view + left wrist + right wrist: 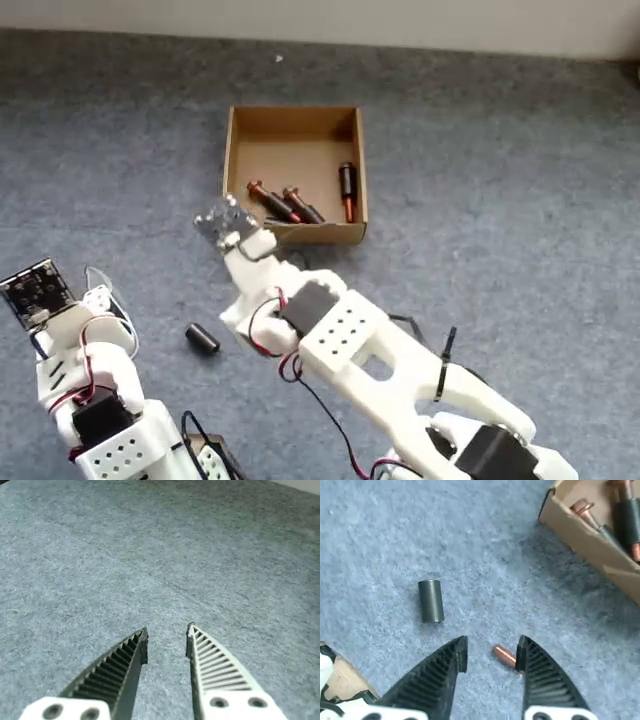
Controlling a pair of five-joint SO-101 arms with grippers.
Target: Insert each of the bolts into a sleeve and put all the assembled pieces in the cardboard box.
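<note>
Left hand parted, empty, above the counter. Loose sleeve lies flat between the arms. Right hand open, above a loose bolt near the cardboard box. Recommend centring before closing: bolt sits partly hidden behind one finger.

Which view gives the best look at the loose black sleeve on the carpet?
The right wrist view: the sleeve lies whole and unobstructed beyond the right gripper. The high view has it small and dark on the carpet. The left wrist view faces a different patch of carpet.
</note>
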